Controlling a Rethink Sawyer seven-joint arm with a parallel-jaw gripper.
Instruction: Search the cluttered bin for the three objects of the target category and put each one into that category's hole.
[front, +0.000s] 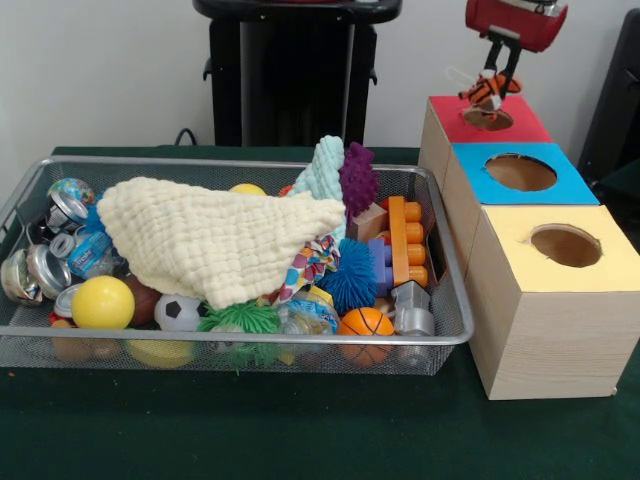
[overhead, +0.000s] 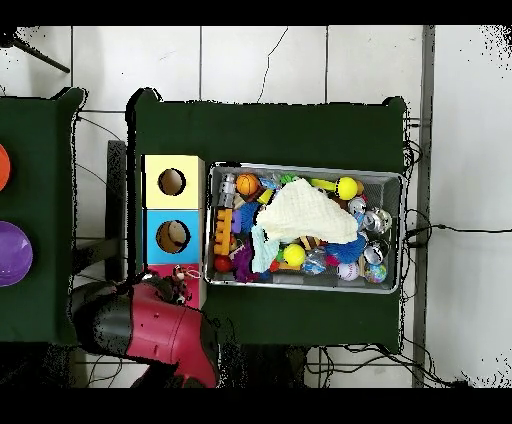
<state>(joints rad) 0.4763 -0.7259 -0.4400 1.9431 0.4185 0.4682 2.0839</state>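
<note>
Cream cloth (front: 215, 245) blankets the bin's (front: 452, 338) toys.

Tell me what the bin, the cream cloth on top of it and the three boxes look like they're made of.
The bin: silver wire mesh with a thicker metal rim, see-through sides. The cream cloth: soft fabric, seemingly a waffle or crinkled weave, draping loosely. The boxes: pale wood by the grain lines, or wood-look board, with matte red, blue and yellow tops.
</note>
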